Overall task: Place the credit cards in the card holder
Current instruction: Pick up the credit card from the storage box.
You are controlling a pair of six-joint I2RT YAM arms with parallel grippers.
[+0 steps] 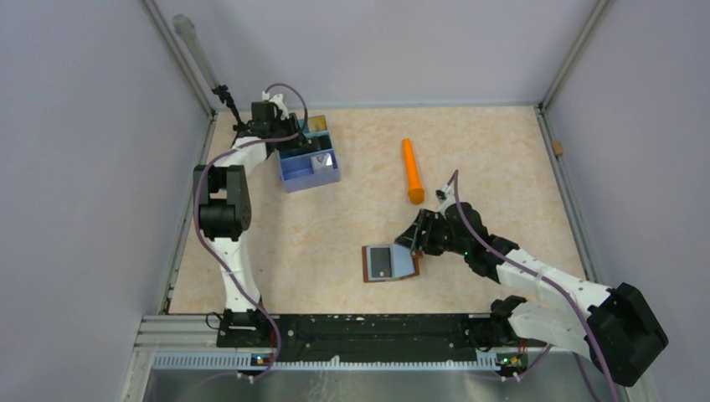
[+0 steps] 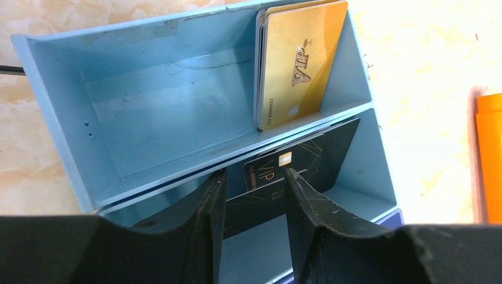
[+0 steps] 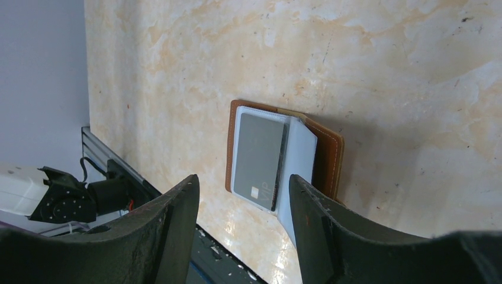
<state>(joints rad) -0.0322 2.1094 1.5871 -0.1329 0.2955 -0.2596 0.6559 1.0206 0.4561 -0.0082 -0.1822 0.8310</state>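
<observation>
Card holder (image 3: 328, 154): lies open and flat on the table (image 1: 469, 151), near the front edge and right of centre. A grey card (image 3: 257, 157) rests face up on its pale lining (image 3: 299, 148), within the brown leather border.

Right gripper (image 3: 244, 180): poised directly over the holder's right edge, jaws apart, nothing clamped between them. The pale lining runs up to one finger; contact cannot be confirmed.

Remaining cards: a black card (image 2: 331, 154) leans in the middle compartment of the blue tray (image 2: 148, 106), at the far left of the table. A stack of gold cards (image 2: 302, 65) stands upright in the compartment beyond.

Left gripper (image 2: 256, 174): lowered at the tray, jaws parted in front of the black card's face, grasping nothing.

An orange object (image 1: 411, 170) lies right of the tray and beyond the holder, apart from both.
</observation>
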